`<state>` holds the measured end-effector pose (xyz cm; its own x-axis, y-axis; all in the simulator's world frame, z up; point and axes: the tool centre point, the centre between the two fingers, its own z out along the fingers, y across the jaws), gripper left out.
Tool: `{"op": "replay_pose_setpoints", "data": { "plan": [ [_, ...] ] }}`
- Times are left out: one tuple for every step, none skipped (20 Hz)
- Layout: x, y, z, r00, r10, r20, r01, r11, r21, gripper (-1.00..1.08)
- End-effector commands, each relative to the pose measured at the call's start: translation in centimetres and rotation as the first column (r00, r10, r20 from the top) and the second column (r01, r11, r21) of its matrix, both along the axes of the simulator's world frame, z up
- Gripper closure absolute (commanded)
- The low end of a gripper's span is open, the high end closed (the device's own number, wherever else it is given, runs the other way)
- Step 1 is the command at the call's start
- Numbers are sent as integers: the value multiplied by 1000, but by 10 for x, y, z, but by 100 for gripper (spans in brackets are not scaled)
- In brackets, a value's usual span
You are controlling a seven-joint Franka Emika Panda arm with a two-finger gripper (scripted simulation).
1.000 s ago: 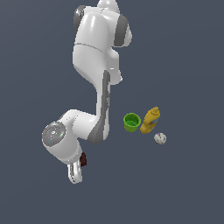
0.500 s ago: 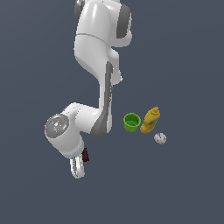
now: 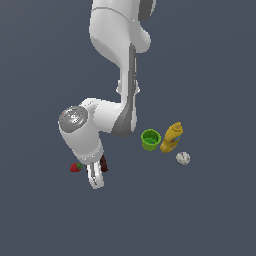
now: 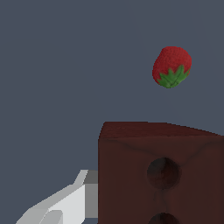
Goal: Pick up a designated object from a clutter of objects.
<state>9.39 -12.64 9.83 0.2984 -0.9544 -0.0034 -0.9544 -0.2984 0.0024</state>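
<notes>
The designated object, a dark reddish-brown block (image 4: 162, 170) with round holes in its face, fills the near part of the wrist view. One white finger (image 4: 65, 205) presses against its side; the other finger is out of frame. In the exterior view my gripper (image 3: 96, 179) points down and is shut on the block (image 3: 104, 163), which shows only as a dark sliver beside the fingers. The rest of the clutter of objects lies apart: a red strawberry (image 3: 76, 167) (image 4: 171, 66) just beside the gripper, and a green cup (image 3: 150, 139), yellow mustard bottle (image 3: 172, 137) and white ball (image 3: 183, 158) toward the exterior view's right.
My white arm (image 3: 107, 117) bends down from above and hangs over the area between the strawberry and the cup. The grey floor (image 3: 210, 215) runs flat all around.
The gripper and the brown block have moved together upward and slightly toward the exterior view's right. The strawberry has come into sight beside the gripper. Cup, bottle and ball have not moved.
</notes>
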Motion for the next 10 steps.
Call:
{"op": "replay_pose_setpoints", "data": {
  "plan": [
    [-11,9,17,1000,0,3,0,1000,1,108],
    [-16,13,24,1000,0,3,0,1000,1,108],
    [-21,16,31,1000,0,3,0,1000,1,108],
    [-25,20,37,1000,0,3,0,1000,1,108],
    [-30,24,44,1000,0,3,0,1000,1,108],
    [-35,28,50,1000,0,3,0,1000,2,108],
    [-40,31,57,1000,0,3,0,1000,2,108],
    [-44,35,64,1000,0,3,0,1000,2,108],
    [-49,39,71,1000,0,3,0,1000,2,108],
    [-54,42,77,1000,0,3,0,1000,2,108]
  ]
}}
